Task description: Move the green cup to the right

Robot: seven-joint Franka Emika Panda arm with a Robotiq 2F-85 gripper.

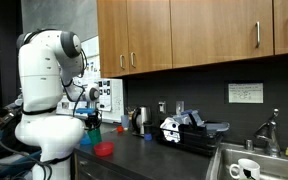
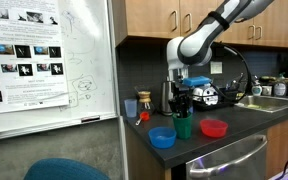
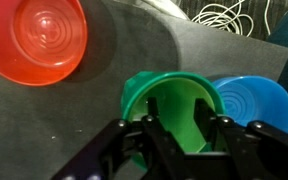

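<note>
The green cup (image 3: 169,95) stands upright on the dark counter between a flat red bowl (image 3: 39,40) and a blue dish (image 3: 256,105). It also shows in both exterior views (image 2: 184,128) (image 1: 94,128). My gripper (image 3: 176,128) is straight above the cup's mouth, also seen from outside (image 2: 183,110). Its two fingers are apart, and both lie within the span of the rim, with only the green inside between them. I cannot see them pressing on any wall.
A whiteboard (image 2: 44,60) stands beside the counter. A small orange cup (image 2: 131,106), a kettle (image 1: 137,120), a black dish rack with things in it and a sink (image 1: 249,165) are further along. Wooden cabinets (image 1: 184,35) hang overhead.
</note>
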